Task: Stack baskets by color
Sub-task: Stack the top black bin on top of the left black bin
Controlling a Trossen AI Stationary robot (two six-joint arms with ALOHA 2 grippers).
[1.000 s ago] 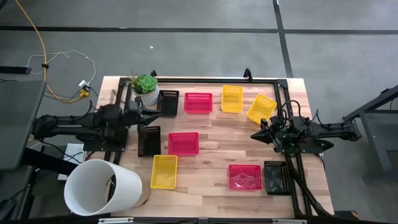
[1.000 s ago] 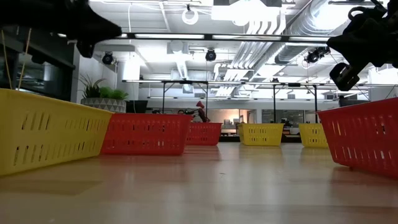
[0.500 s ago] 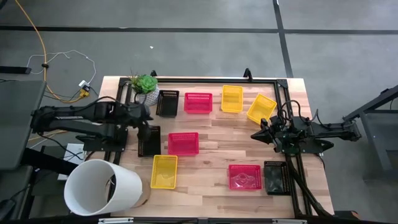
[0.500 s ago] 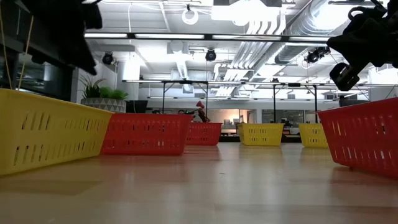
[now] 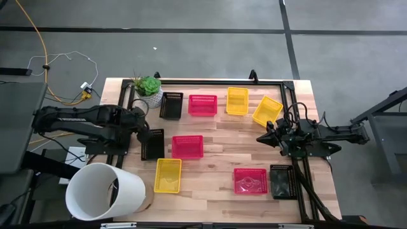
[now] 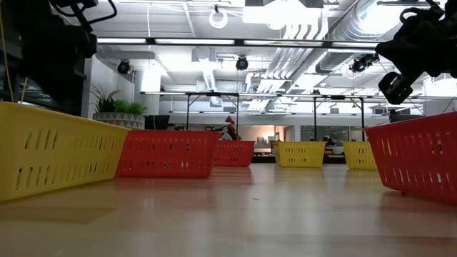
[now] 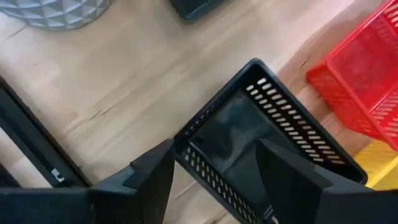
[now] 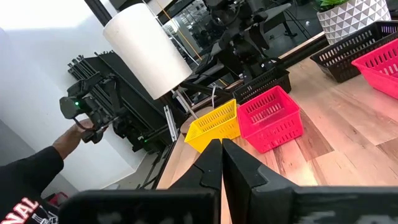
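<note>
Left gripper [image 7: 214, 168] is over the black basket [image 7: 264, 149] at the left side of the surface [image 5: 216, 130]. Its fingers [image 7: 152, 174] are partly open and straddle one short end wall of the basket: one finger outside the wall, the other over the inside. Basket not held; it sits flat on the surface.

Right gripper [image 5: 268, 137] hangs above the right side of the surface, fingers pressed together, holding nothing.

Baskets, high view:
- Far row: black basket [image 5: 171, 105] beside the white plant pot [image 5: 151, 98], then a pink-red one [image 5: 202, 105], then two yellow [image 5: 237, 100], [image 5: 267, 110], the second skewed.
- Middle: pink-red basket [image 5: 187, 146] just beside the black basket under the left gripper.
- Near edge: yellow basket [image 5: 168, 175], pink-red basket [image 5: 249, 180], black basket [image 5: 281, 181].

All single; no stacks yet.

White bucket [image 5: 105, 191] lies at the near left corner.
</note>
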